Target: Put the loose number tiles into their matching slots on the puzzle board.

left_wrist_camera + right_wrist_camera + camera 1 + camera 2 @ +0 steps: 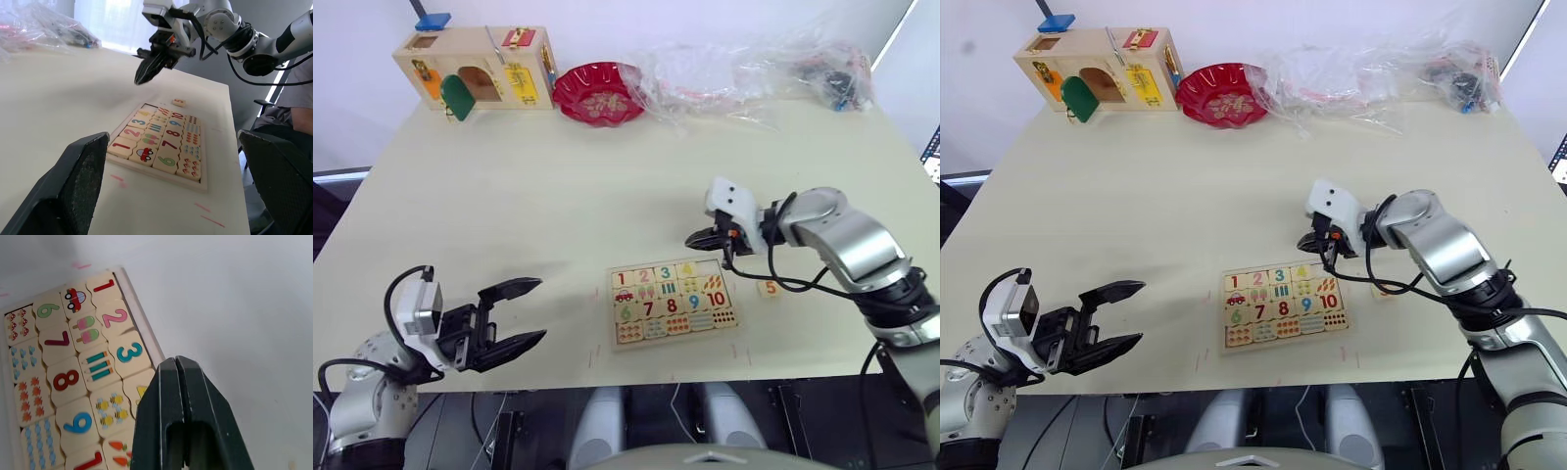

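Note:
The puzzle board (pixel 611 308) lies flat near the table's front edge, right of centre. Tiles 1 to 4 fill its top row, and the matching slot (pixel 710 266) at the row's right end is empty. A loose tile with an orange 5 (pixel 769 288) rests on the table just right of the board. My right gripper (pixel 691 241) hovers over the board's far right corner, shut with nothing in it; in the right wrist view its fingers (pixel 171 401) partly cover tile 4. My left gripper (pixel 540 309) hangs open, well left of the board.
A wooden latch box (pixel 475 67) stands at the far left corner. Beside it are a red bowl (pixel 598 93) and crumpled clear plastic bags (pixel 754 69) along the back edge. Pink marks (pixel 203 208) dot the table in front of the board.

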